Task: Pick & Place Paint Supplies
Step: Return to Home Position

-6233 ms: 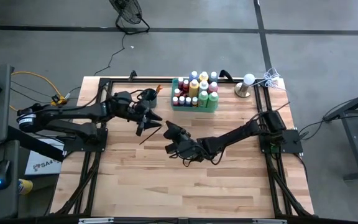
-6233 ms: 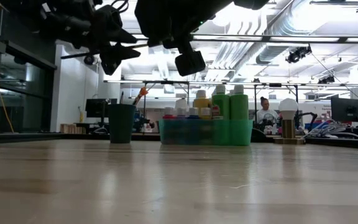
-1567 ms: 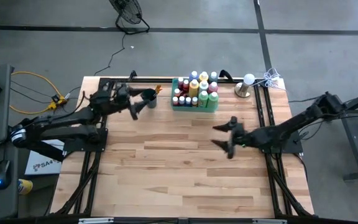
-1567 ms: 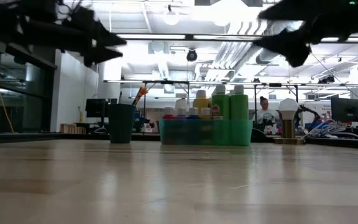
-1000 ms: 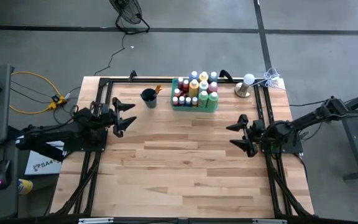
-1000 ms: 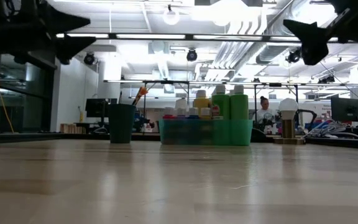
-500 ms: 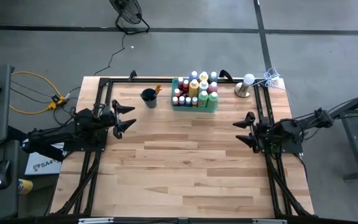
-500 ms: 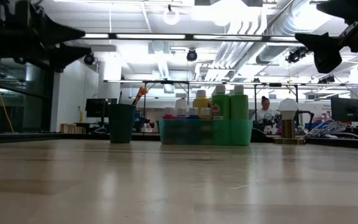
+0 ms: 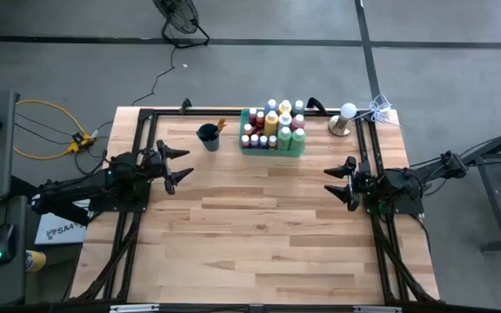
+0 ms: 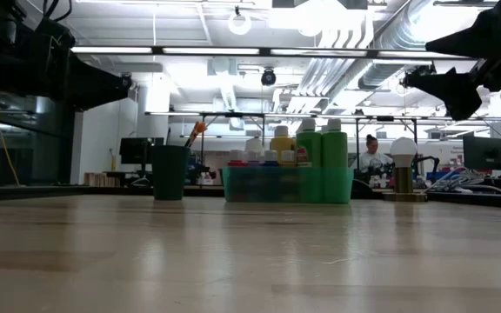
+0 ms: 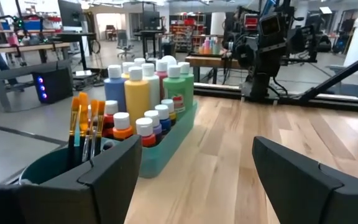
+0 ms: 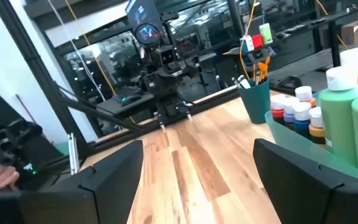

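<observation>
Your left hand [image 9: 179, 165] hangs over the left edge of the desk [image 9: 259, 243], near its own base, fingers [image 11: 107, 168] spread wide with nothing between them; your right hand [image 9: 339, 181] hangs over the right edge, fingers [image 12: 114, 167] wide too and bare; both point inward across the desk, well apart from each other and from the supplies; in the low view both show high above the desk top, at the far sides. The paint bottles [image 9: 274, 127] stand upright, packed close in the green tray [image 10: 320, 186] at the back of the desk, about mid-width; you can make out green, yellow and blue tall ones plus small ones with pale caps; the paintbrushes [image 11: 86, 118] stand bristles-up in the dark cup [image 9: 207, 136], orange tips above the rim; the cup sits just beside the tray on the left arm's side; the two do not touch; a white ball-topped stand [image 9: 344, 120] sits on the tray's other side, near the back right corner.
</observation>
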Robot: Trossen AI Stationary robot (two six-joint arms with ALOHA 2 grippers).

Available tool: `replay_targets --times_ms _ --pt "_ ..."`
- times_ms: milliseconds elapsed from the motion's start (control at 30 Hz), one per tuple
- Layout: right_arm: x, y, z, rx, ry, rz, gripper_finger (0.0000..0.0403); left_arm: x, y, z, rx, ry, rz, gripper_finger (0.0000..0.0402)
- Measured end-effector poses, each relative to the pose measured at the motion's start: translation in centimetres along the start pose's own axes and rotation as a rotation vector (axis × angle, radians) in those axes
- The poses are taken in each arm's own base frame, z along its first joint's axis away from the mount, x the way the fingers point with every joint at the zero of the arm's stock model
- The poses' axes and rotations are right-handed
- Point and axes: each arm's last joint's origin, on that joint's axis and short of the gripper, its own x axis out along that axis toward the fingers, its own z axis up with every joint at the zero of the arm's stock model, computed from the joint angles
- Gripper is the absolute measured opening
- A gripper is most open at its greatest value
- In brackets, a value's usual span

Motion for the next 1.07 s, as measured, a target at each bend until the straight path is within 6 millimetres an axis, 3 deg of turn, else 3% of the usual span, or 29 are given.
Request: replay_targets --times_ms 1067 --pt "0.01 -0.02 -0.08 -0.063 0.005 0.001 0.0299 0.08 -0.02 -0.14 0.008 0.011 -0.004 0.0301"
